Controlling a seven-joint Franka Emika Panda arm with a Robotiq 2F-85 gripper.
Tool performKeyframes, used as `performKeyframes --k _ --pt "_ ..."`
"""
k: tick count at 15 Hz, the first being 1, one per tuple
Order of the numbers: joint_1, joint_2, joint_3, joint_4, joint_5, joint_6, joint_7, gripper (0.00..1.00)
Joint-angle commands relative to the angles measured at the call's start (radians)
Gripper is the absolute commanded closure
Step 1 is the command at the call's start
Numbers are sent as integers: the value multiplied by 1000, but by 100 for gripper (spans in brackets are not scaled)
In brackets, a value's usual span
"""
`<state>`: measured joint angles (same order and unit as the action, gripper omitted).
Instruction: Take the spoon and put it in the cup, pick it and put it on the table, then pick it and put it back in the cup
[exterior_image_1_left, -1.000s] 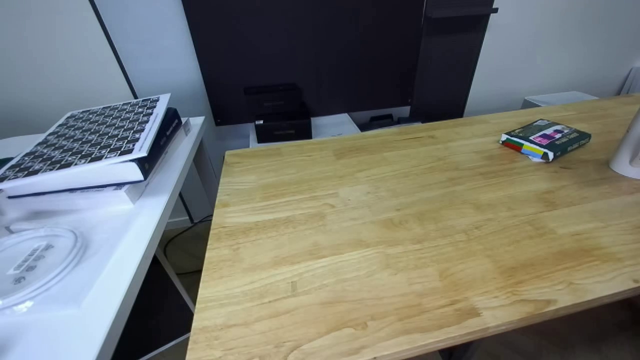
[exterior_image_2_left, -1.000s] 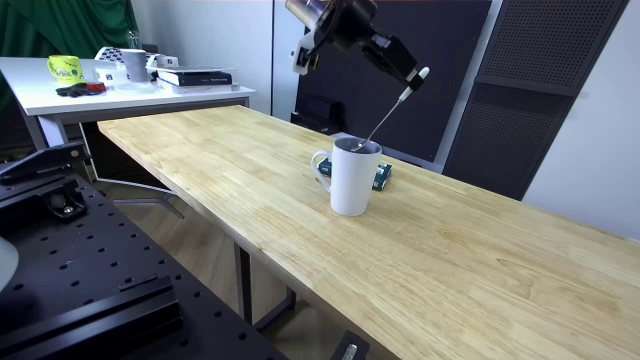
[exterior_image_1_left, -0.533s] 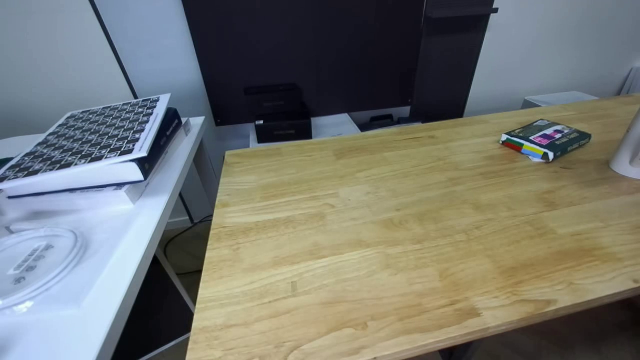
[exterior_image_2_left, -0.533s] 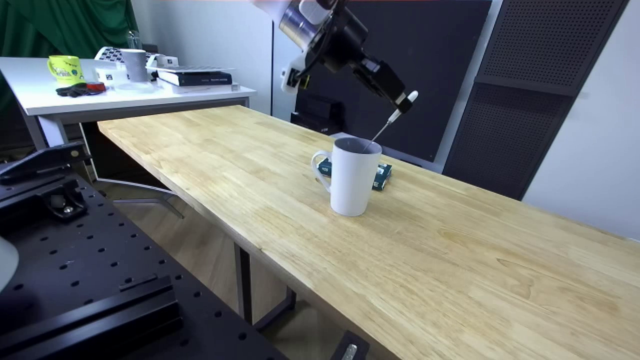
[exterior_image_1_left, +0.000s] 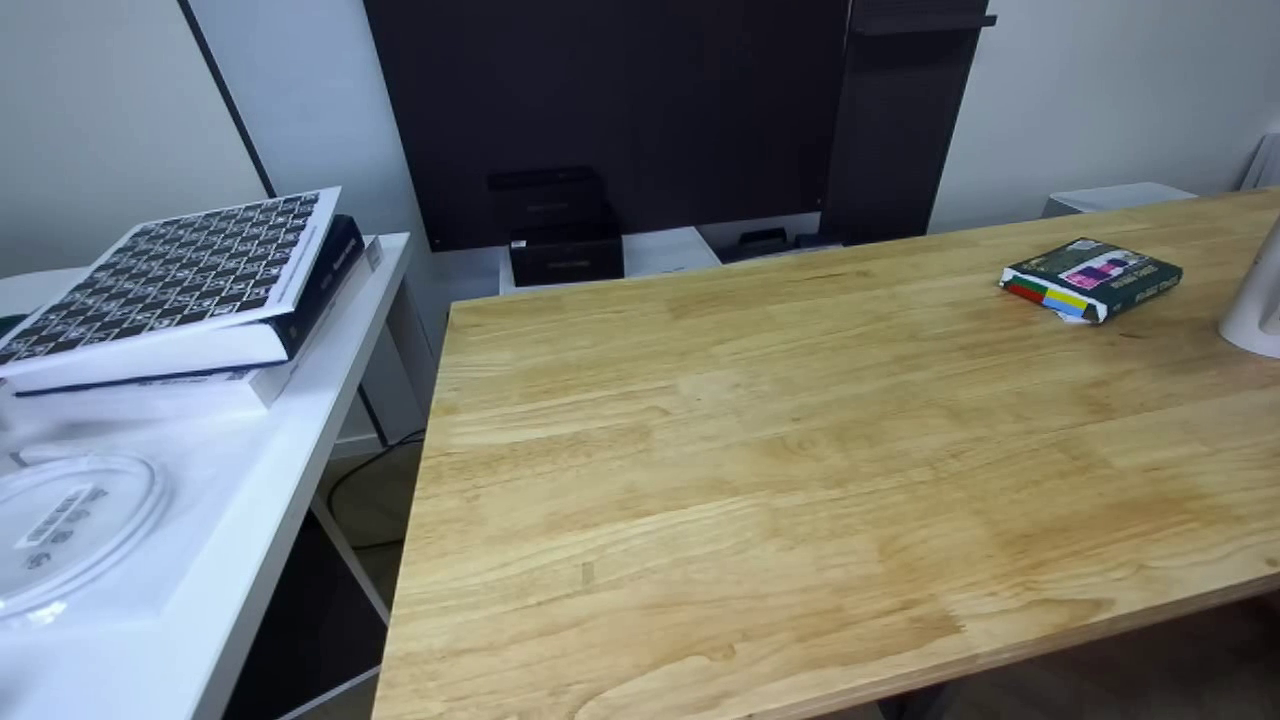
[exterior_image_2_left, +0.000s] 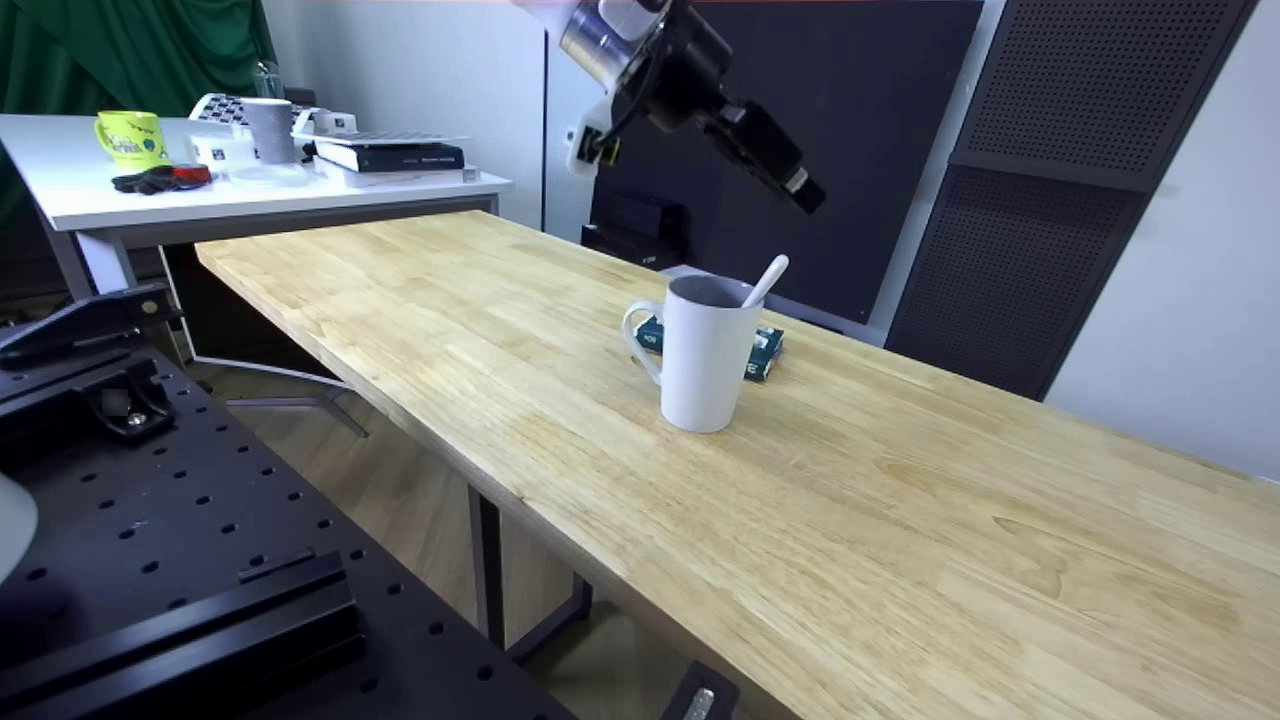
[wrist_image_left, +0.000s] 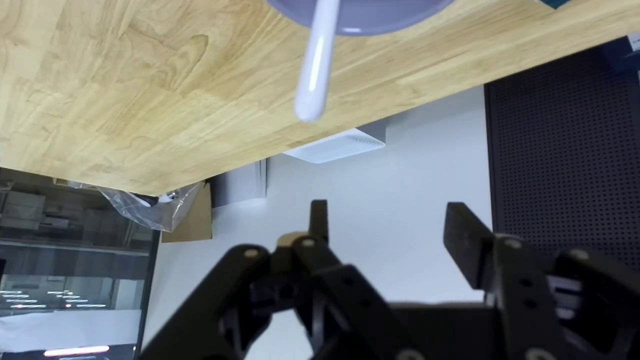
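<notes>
Spoon (exterior_image_2_left: 765, 281) in cup (exterior_image_2_left: 706, 358), box (exterior_image_1_left: 1092, 280) lettering illegible

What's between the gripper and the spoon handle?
Just open air. The wrist view shows it: open gripper, then a gap with only background behind it, then the handle end of the spoon. An exterior view shows that gap too.

Laboratory room with office furnishings. Alongside the wooden table (exterior_image_2_left: 900, 520): black mounting plate (exterior_image_2_left: 250, 490), drilled with rows of holes; above the wooden table, robot arm (exterior_image_2_left: 690, 75). Off one end of the wooden table: white side table (exterior_image_2_left: 80, 180) carrying stacked books (exterior_image_1_left: 190, 265), yellow mug (exterior_image_2_left: 132, 138) and grey cup (exterior_image_2_left: 270, 130); behind the wooden table, tall perforated panel (exterior_image_2_left: 1090, 90).
</notes>
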<state>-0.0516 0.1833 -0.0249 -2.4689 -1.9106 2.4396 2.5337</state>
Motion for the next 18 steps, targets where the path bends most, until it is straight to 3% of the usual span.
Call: performKeyframes --k 1,3,18 --pt "-10 -58 16 15 15 15 31 7" --pt "-9 -75 15 20 14 16 34 0" --pt "-50 37 -3 -4 73 0 16 0"
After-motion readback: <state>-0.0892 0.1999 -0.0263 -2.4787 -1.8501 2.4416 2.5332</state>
